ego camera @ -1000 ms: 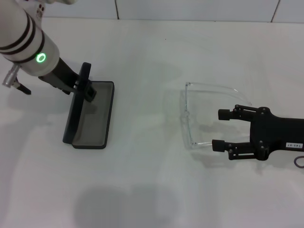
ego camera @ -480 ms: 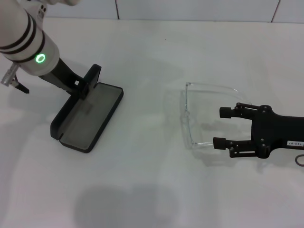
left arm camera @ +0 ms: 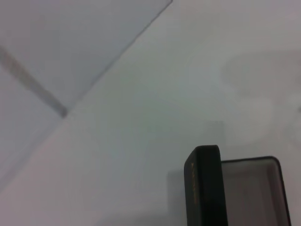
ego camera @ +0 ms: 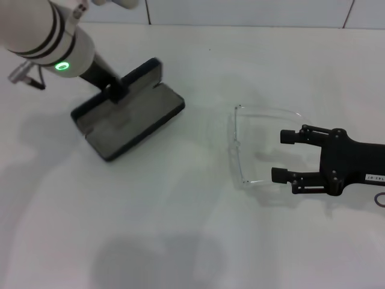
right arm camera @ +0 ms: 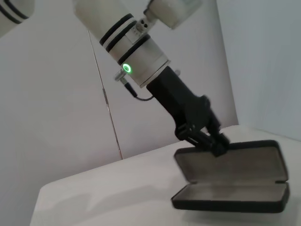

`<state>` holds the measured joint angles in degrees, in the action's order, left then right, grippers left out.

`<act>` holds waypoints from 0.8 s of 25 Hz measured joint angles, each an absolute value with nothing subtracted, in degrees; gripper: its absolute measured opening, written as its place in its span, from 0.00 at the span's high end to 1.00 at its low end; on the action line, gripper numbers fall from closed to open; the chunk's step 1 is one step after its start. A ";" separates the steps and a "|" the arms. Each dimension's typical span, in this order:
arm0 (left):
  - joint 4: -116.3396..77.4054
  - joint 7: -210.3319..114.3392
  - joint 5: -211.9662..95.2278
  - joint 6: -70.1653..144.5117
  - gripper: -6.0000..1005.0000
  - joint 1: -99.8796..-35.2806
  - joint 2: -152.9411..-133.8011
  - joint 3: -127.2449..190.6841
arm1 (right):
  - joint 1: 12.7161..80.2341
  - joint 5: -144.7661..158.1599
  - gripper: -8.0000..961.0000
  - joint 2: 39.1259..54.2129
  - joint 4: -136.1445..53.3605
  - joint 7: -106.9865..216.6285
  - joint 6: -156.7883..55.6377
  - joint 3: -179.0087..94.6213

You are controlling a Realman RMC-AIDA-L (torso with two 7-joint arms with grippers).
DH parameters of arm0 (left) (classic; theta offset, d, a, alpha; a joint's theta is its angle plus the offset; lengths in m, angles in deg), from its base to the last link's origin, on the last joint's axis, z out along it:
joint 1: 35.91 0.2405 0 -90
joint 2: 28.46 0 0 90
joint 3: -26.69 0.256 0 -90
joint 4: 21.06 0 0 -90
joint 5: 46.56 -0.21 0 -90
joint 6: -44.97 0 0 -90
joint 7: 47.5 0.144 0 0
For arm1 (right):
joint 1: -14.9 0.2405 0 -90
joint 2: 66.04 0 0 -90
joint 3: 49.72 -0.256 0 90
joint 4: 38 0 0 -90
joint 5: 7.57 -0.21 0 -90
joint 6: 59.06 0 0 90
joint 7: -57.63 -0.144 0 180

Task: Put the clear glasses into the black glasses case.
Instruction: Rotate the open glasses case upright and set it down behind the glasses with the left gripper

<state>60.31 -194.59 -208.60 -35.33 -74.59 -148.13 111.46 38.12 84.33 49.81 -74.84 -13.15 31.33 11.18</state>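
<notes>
The black glasses case (ego camera: 139, 118) hangs open just above the white table at the left, grey lining up and lid raised. My left gripper (ego camera: 118, 91) is shut on that lid; the right wrist view shows the same gripper (right arm camera: 217, 145) pinching the lid above the open case (right arm camera: 235, 181). The lid's edge (left arm camera: 203, 186) shows at the lower right of the left wrist view. The clear glasses (ego camera: 239, 144) rest on the table right of centre, their arms pointing right. My right gripper (ego camera: 287, 156) is open just right of them, low over the table between the two arms, holding nothing.
A white table (ego camera: 180, 229) spreads under everything, with a wall seam along its far edge (ego camera: 240, 25). A small dark ring (ego camera: 380, 200) shows at the right border beside the right arm.
The left gripper has swung the open case to the right and farther back, turning it so that its long side now runs diagonally. The right gripper and the glasses have barely moved.
</notes>
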 joint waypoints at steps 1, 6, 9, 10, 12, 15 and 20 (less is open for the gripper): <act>61.00 -190.17 -208.44 -34.00 0.78 -73.89 -148.20 112.75 | 38.11 84.33 0.11 49.80 -74.61 -13.14 31.35 11.19; 61.45 -173.56 -205.89 -33.28 0.80 -73.70 -148.23 115.98 | 37.97 84.31 0.11 49.81 -73.34 -13.12 31.61 11.19; 61.47 -166.01 -201.65 -33.80 0.80 -73.76 -148.19 116.05 | 37.56 83.83 0.11 49.83 -72.78 -13.12 31.96 11.25; 61.44 -164.58 -200.71 -34.10 0.79 -73.89 -148.17 116.04 | 37.43 83.63 0.11 49.84 -72.74 -13.12 32.00 11.26; 61.21 -162.51 -199.60 -34.64 0.79 -74.21 -148.14 116.11 | 37.26 83.04 0.11 49.87 -72.46 -13.10 32.08 11.30; 60.69 -161.41 -199.37 -34.74 0.79 -74.76 -148.20 116.82 | 36.97 82.14 0.11 49.88 -72.11 -13.05 32.10 11.40; 58.11 -162.61 -200.60 -34.26 0.78 -76.84 -148.25 118.28 | 36.59 82.00 0.11 49.95 -71.83 -13.02 32.14 11.30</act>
<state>58.11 -162.61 -200.60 -34.26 -76.84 -148.25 118.28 36.59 82.00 49.95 -71.83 -13.02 32.14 11.30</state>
